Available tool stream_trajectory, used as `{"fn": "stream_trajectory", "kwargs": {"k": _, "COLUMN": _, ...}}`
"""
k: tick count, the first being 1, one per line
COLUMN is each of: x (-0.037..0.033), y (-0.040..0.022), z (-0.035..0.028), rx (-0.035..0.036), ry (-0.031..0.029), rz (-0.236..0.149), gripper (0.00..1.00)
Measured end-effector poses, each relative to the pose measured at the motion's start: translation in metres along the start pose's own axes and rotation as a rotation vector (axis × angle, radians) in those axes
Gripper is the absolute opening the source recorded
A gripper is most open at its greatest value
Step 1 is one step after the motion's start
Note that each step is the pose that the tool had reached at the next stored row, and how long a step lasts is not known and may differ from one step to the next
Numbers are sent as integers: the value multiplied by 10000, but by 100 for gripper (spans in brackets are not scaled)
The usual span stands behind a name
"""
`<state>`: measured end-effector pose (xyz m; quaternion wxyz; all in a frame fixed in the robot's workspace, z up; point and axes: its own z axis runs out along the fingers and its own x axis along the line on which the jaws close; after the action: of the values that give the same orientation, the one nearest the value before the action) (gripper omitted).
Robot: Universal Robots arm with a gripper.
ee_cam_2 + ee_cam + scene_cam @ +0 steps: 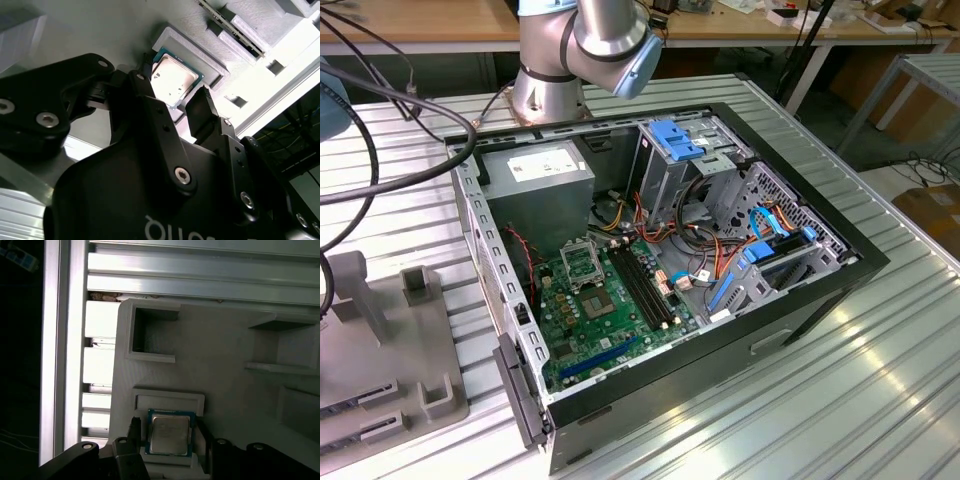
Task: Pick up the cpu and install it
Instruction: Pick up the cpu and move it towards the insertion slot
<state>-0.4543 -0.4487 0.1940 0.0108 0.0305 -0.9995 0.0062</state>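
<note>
Small, thin, square cpu point(170, 432), seen in both wrist views. Pale silver-tan metal face turned up, bordered by a narrow blue-green edge. Lying flat, seated in a shallow square recess of a pale grey holder point(225, 390).

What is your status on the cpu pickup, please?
Tool open, astride the cpu. It lies flat in the grey tray pocket, rim close around it. Not yet lifted.

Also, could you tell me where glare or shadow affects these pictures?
In the second wrist view, glare whitens the face of the small square silver-tan cpu; in the first wrist view, the ribbed aluminium table blows out; the exterior view has glare streaks on the table and shadow inside the case.
</note>
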Motion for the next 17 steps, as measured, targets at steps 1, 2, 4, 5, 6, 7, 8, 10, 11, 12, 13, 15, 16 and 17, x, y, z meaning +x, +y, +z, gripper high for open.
{"fn": "stream_trajectory", "kwargs": {"k": 1, "x": 0, "y": 0, "z": -4, "rx": 0, "ry": 0, "rz": 0, "gripper": 55}}
{"fn": "stream_trajectory", "kwargs": {"k": 2, "x": 0, "y": 0, "z": -10, "rx": 0, "ry": 1, "rz": 0, "gripper": 55}}
{"fn": "stream_trajectory", "kwargs": {"k": 4, "x": 0, "y": 0, "z": -14, "rx": -1, "ry": -1, "rz": 0, "gripper": 55}}
{"fn": "stream_trajectory", "kwargs": {"k": 5, "x": 0, "y": 0, "z": -14, "rx": 5, "ry": -1, "rz": 0, "gripper": 55}}
{"fn": "stream_trajectory", "kwargs": {"k": 6, "x": 0, "y": -1, "z": -15, "rx": 12, "ry": 2, "rz": -1, "gripper": 55}}
{"fn": "stream_trajectory", "kwargs": {"k": 7, "x": 0, "y": -1, "z": -16, "rx": 19, "ry": 3, "rz": -1, "gripper": 55}}
{"fn": "stream_trajectory", "kwargs": {"k": 8, "x": 0, "y": -1, "z": -16, "rx": 21, "ry": 4, "rz": -1, "gripper": 55}}
{"fn": "stream_trajectory", "kwargs": {"k": 10, "x": 0, "y": 0, "z": -15, "rx": 22, "ry": 3, "rz": 0, "gripper": 55}}
{"fn": "stream_trajectory", "kwargs": {"k": 11, "x": 1, "y": 0, "z": -15, "rx": 22, "ry": 4, "rz": 1, "gripper": 55}}
{"fn": "stream_trajectory", "kwargs": {"k": 12, "x": 0, "y": 0, "z": -13, "rx": 22, "ry": 4, "rz": 1, "gripper": 55}}
{"fn": "stream_trajectory", "kwargs": {"k": 13, "x": 1, "y": 0, "z": -12, "rx": 22, "ry": 3, "rz": 1, "gripper": 55}}
{"fn": "stream_trajectory", "kwargs": {"k": 15, "x": 0, "y": 0, "z": -11, "rx": 22, "ry": 3, "rz": 1, "gripper": 55}}
{"fn": "stream_trajectory", "kwargs": {"k": 16, "x": 0, "y": 0, "z": -11, "rx": 21, "ry": 3, "rz": 0, "gripper": 55}}
{"fn": "stream_trajectory", "kwargs": {"k": 17, "x": 0, "y": 0, "z": -10, "rx": 21, "ry": 2, "rz": 1, "gripper": 55}}
